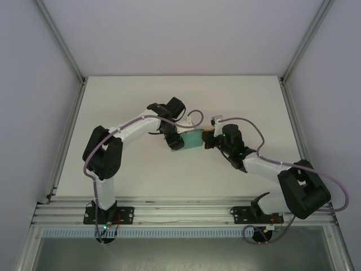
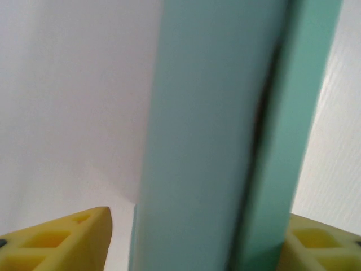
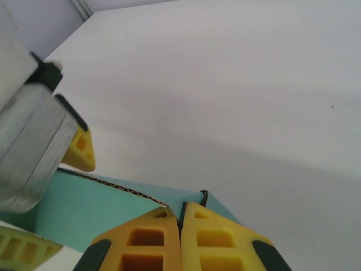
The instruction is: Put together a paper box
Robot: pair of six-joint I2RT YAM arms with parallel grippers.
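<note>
The paper box (image 1: 192, 138) sits mid-way across the bench (image 1: 169, 96). I'd guess the right fingers (image 3: 211, 240) clench its edge to steady it. The left fingers (image 2: 67, 240) straddle it, released.

The white matte table (image 1: 141, 169) meets an aluminium rail (image 1: 180, 209) nearside.

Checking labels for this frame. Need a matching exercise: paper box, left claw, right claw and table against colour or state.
Things:
1. paper box
2. left claw
3. right claw
4. table

Colour or state:
A. shut on the box's edge
B. white
C. teal-green
D. open, straddling the box

Pairs: 1-C, 2-D, 3-A, 4-B
</note>
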